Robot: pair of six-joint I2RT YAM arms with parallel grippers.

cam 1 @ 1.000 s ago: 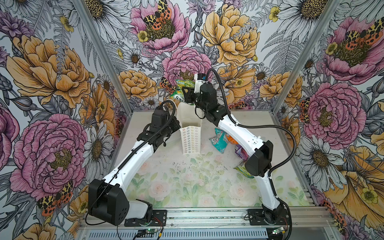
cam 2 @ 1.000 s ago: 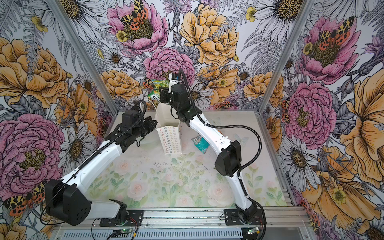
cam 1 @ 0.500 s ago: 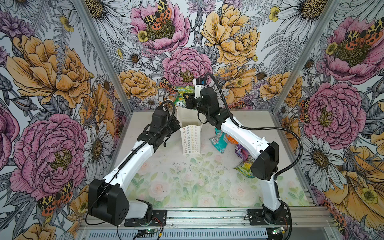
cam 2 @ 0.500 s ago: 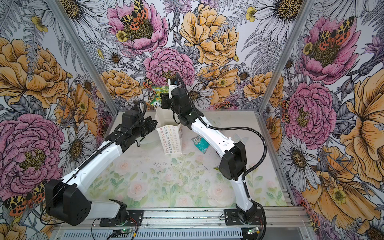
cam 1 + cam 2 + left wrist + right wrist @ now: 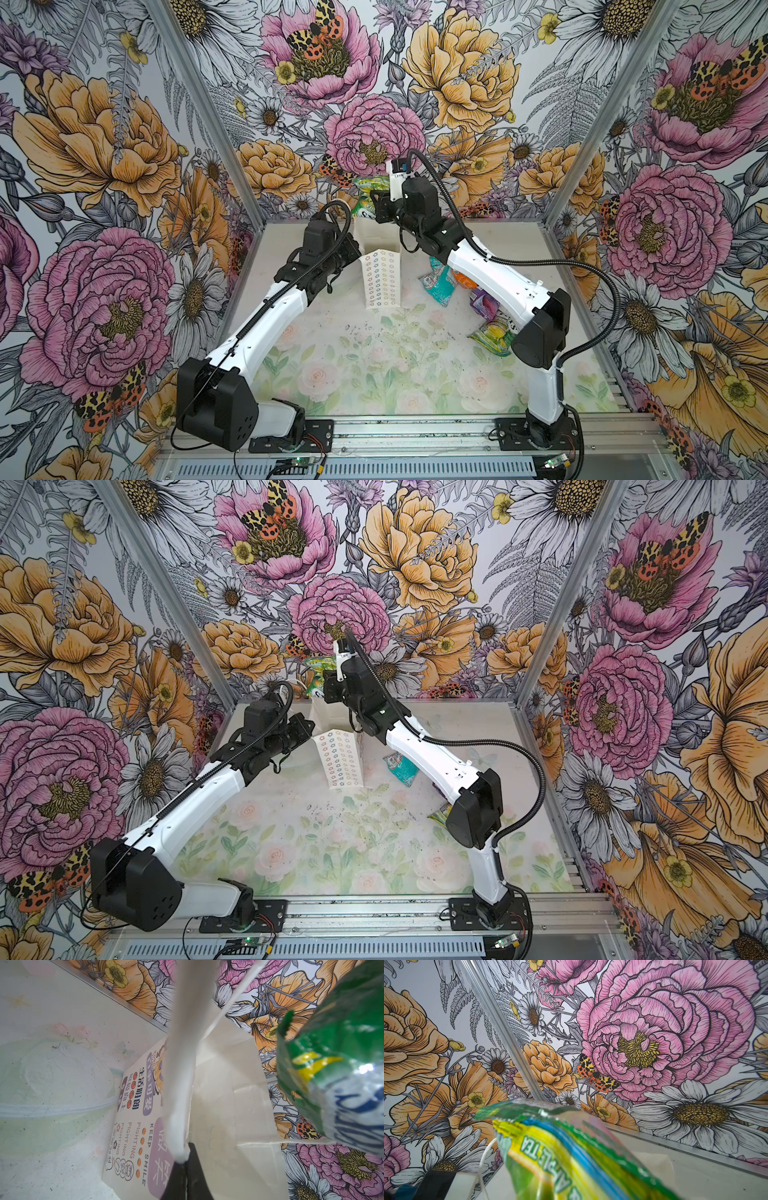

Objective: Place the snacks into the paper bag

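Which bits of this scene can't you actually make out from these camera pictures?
- Inside of the paper bag: its own walls and the right arm hide it in both top views.
- Fingertips of the right gripper: the green packet covers them in the right wrist view.
- The purple packet: partly under the right arm in a top view.

The right arm point(image 5: 498, 272) hides most of the orange packet point(image 5: 463, 279) and purple packet point(image 5: 480, 301).

Top views high, frontal, wrist views near paper bag point(image 5: 228, 1105)
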